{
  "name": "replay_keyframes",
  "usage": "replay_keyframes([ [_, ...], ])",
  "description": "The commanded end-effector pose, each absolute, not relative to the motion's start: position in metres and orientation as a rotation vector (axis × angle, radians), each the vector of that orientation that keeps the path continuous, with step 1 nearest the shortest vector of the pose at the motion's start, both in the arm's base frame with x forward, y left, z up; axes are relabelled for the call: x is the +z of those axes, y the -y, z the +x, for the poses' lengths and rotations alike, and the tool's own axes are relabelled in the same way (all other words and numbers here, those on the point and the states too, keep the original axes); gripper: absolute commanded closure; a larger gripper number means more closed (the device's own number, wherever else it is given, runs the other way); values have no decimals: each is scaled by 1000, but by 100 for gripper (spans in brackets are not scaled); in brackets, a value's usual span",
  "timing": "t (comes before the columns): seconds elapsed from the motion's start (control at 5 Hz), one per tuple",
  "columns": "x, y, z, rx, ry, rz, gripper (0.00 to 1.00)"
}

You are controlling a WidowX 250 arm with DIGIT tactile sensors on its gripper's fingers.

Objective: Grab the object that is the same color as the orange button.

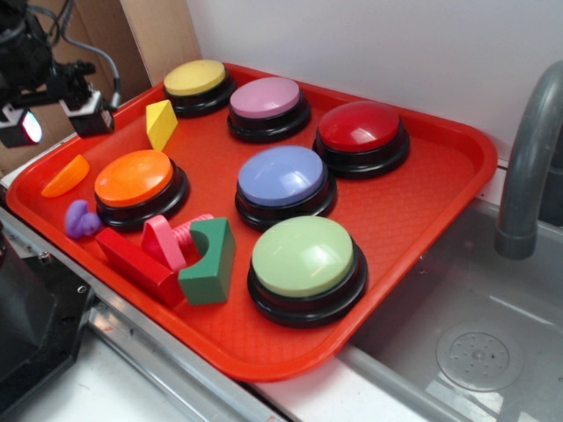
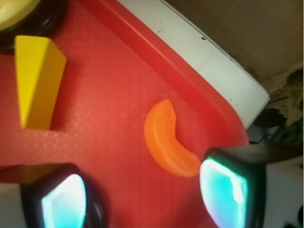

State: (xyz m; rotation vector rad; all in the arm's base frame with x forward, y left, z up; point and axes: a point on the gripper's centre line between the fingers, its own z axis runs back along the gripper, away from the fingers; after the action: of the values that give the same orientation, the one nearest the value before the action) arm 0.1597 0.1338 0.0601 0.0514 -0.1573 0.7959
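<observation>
Six large push buttons are set out on the red tray (image 1: 422, 189), and the orange button (image 1: 135, 177) sits near its left edge. The object (image 1: 65, 177) matching that colour, a small flat orange slice, lies flat on the tray floor just beside the left rim, a little apart from the orange button. In the wrist view the same slice (image 2: 167, 140) is seen curved like a crescent close to the raised rim, with the yellow wedge (image 2: 37, 80) well off to one side.

The gripper (image 1: 54, 120) is held above the tray's left corner, spread wide, and nothing is held in it. In the wrist view its two fingers (image 2: 228, 187) are seen at the bottom of the picture, one just touching the slice's outline, the other far across; the slice is therefore off-centre rather than midway between them.

The open pose is judged to suit an approach: the slice is thin and low, so a descent close to the tray floor would be needed. The nearby rim is judged a risk, since one finger could be blocked by it.
</observation>
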Motion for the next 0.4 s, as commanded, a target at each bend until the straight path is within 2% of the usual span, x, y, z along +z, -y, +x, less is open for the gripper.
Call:
replay_keyframes([
  [0.0, 27, -155, 152, 894, 158, 77, 0],
  [0.2, 18, -153, 154, 917, 161, 49, 0],
])
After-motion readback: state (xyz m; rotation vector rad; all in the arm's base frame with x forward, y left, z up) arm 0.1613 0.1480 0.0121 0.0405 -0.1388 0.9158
